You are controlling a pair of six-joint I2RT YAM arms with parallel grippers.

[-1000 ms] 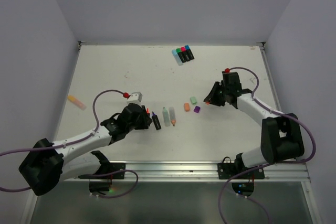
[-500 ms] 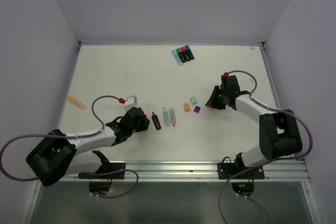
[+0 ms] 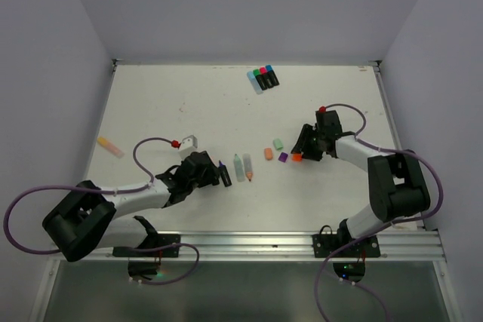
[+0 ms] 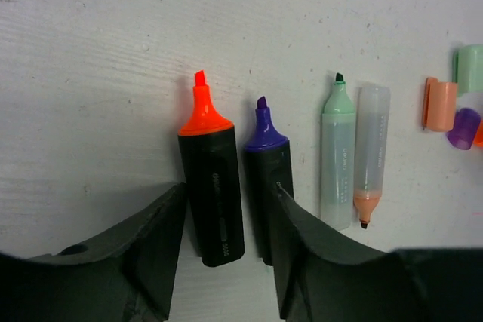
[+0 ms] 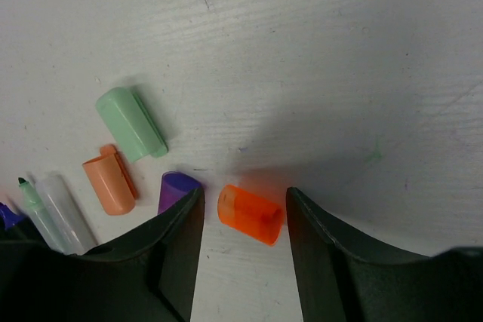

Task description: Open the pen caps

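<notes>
My right gripper (image 5: 244,200) is open and low over the table, with an orange cap (image 5: 251,214) lying loose between its fingers, touching neither. A purple cap (image 5: 175,188), a peach cap (image 5: 109,184) and a green cap (image 5: 130,124) lie just left of it. My left gripper (image 4: 226,209) is open astride a black pen with an orange tip (image 4: 211,186), uncapped and lying flat. Beside it lie an uncapped purple-tipped pen (image 4: 264,164), a pale green pen (image 4: 337,156) and a translucent pen (image 4: 371,156). In the top view the grippers are left (image 3: 205,172) and right (image 3: 303,148).
Several capped pens (image 3: 263,78) lie side by side at the back of the white table (image 3: 173,103). A peach highlighter (image 3: 110,147) lies near the left edge. White walls close in the table on three sides.
My right gripper has moved down-left toward the loose caps, and the orange cap now lies on the table next to the purple cap. My left gripper has lowered over the orange-tipped pen.
</notes>
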